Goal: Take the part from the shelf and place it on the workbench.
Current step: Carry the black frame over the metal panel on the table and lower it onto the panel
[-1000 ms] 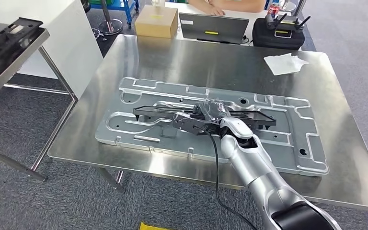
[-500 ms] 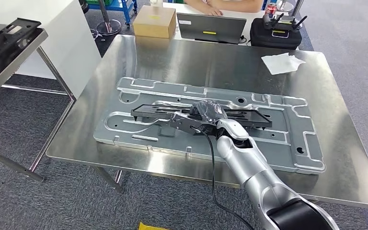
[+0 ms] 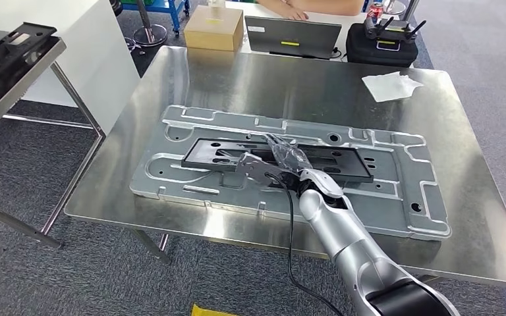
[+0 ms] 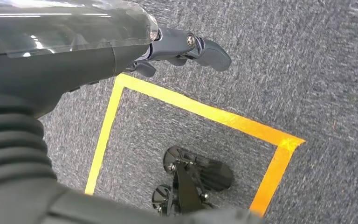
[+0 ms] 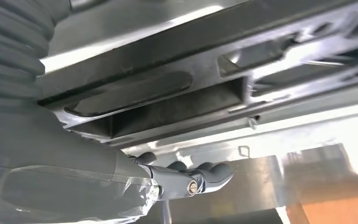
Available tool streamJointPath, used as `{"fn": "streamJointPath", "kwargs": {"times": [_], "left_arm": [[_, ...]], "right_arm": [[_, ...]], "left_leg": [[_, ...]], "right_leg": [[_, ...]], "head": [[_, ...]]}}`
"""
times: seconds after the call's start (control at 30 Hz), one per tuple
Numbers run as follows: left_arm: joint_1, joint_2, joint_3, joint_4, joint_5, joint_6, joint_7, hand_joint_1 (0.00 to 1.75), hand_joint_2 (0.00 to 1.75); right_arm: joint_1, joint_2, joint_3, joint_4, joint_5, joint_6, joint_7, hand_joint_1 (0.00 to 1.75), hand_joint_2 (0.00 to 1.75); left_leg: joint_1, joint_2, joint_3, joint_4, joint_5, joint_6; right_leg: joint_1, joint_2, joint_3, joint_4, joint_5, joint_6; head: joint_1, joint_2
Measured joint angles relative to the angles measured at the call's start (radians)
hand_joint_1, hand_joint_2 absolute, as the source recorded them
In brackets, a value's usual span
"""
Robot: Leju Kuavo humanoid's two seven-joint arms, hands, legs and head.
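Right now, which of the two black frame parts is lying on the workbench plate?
The black part under the right hand, lying flat on the grey plate. The other black part sits on the shelf at the far left.

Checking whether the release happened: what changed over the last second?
The black part went from tilted on edge in the right hand to lying flat on the metal plate. The fingers have loosened from it. Plate, tissue and box stayed put.

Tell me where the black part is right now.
In the head view, the black part lies flat on the grey metal plate in the middle of the steel workbench, with the right hand over its middle.
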Motion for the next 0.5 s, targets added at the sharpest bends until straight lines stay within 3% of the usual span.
{"fn": "streamJointPath", "kwargs": {"times": [0.27, 0.5], "left_arm": [[0.001, 0.0, 0.005, 0.0, 0.001, 0.006, 0.001, 0.0, 0.0], [0.007, -0.001, 0.023, 0.0, 0.008, 0.005, -0.018, 0.0, 0.0]], "right_arm": [[0.037, 0.005, -0.047, -0.102, -0.11, 0.038, -0.018, 0.0, 0.0], [0.13, -0.012, -0.115, -0.502, -0.497, 0.125, -0.038, 0.0, 0.0]], "left_leg": [[0.0, 0.0, -0.001, 0.0, 0.0, 0.0], [0.0, 0.0, -0.002, 0.0, 0.0, 0.0]], "right_leg": [[0.0, 0.0, -0.001, 0.0, 0.0, 0.0], [0.0, 0.0, -0.003, 0.0, 0.0, 0.0]], "head": [[0.0, 0.0], [0.0, 0.0]]}}
